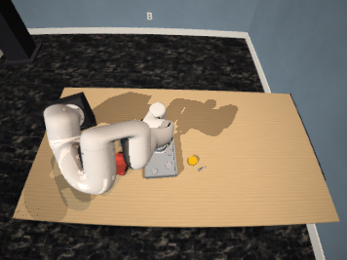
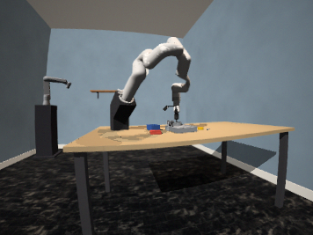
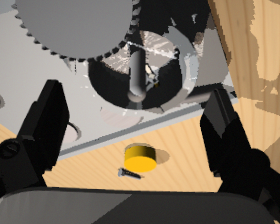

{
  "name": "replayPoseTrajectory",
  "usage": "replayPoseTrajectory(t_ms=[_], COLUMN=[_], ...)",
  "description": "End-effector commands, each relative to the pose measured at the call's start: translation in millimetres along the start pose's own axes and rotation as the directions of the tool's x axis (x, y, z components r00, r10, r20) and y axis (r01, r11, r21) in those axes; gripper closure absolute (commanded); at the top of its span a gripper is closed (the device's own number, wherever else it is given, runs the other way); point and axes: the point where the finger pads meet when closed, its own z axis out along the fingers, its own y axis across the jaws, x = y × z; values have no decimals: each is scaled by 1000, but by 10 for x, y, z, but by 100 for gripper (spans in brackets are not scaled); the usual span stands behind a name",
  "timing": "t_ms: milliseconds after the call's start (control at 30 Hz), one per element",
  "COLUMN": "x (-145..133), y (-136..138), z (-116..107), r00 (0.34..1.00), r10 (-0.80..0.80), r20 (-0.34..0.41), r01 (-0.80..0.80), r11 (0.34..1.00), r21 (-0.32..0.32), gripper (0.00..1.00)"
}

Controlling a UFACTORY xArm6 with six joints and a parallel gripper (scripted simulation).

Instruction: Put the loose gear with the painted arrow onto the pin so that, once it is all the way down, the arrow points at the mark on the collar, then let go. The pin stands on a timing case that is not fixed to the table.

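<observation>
In the wrist view the steel pin (image 3: 135,72) stands upright on the grey timing case (image 3: 94,112). The small dark gear lies around the pin, low on the case, next to a large grey toothed gear. Its top looks patchy, and I cannot make out the arrow or the collar mark. My gripper (image 3: 136,101) is open and empty, its two black fingers standing wide on either side of the gear and above it. From the side view the gripper (image 2: 175,114) hangs just above the case (image 2: 181,128). In the overhead view the arm hides the pin, and only part of the case (image 1: 162,163) shows.
A small yellow cylinder (image 3: 140,158) and a tiny dark screw (image 3: 130,172) lie on the table beside the case; they also show in the overhead view (image 1: 193,160). A red block (image 1: 120,164) and a blue block (image 2: 153,126) lie near the arm's base.
</observation>
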Motion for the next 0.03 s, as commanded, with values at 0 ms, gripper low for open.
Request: replayPoseTrajectory(t_ms=[0], x=[-7], y=[6], z=[-8], r00=[1000], r10=[1], r20=[1], r01=[-1], r11=[1000], r21=[-2], gripper=[0])
